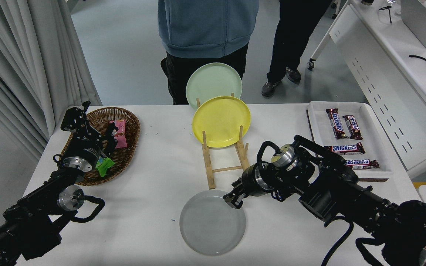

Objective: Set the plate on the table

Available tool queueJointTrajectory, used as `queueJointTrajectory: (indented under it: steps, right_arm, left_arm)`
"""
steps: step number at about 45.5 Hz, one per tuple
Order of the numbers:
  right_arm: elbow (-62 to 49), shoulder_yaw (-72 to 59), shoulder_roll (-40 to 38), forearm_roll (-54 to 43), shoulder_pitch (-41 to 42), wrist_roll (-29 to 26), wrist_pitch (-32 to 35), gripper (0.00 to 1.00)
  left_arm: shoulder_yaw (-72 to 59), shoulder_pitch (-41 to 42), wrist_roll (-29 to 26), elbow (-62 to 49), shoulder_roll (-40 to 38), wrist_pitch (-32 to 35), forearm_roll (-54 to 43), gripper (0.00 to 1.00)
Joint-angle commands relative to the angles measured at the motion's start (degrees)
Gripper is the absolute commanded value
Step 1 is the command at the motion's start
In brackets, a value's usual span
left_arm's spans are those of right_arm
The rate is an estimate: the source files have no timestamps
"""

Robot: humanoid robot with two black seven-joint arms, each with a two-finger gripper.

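Observation:
The light-grey plate [209, 225] lies low and nearly flat on the white table [150, 207], near the front edge and in front of the wooden rack. My right gripper [232, 199] is at the plate's upper-right rim, with its fingers open. My left arm is parked at the lower left. Its gripper [94, 127] is open and empty over the wicker basket.
A wooden rack [208, 166] holds a yellow plate [221, 121] and a pale green plate [213, 79] upright behind the grey one. A wicker basket [129, 147] with snacks stands at the left. A white tray [318, 129] with chocolate bars stands at the right. Two people stand at the far side.

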Motion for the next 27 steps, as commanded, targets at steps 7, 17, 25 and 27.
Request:
queueJointTrajectory:
  steps: [7,17,25,27]
  right_arm:
    - [2.99,-4.40,0.00,-0.10,1.25,-0.27,0.00,0.99]
    - [7.12,-11.26,0.00,-0.10,3.97,-0.80,0.00,0.99]
    - [9.32,-11.79,0.00,-0.36,6.18,-0.71,3.24,0.99]
    - [9.50,-12.40,0.00,-0.45,6.35,-0.71,7.80,0.99]
  left_arm:
    - [0.00,0.00,-0.01,0.00,0.00,0.00,0.00,1.00]
    - [0.00,0.00,-0.01,0.00,0.00,0.00,0.00,1.00]
    - [0.00,0.00,-0.01,0.00,0.00,0.00,0.00,1.00]
    - [0.00,0.00,-0.01,0.00,0.00,0.00,0.00,1.00]
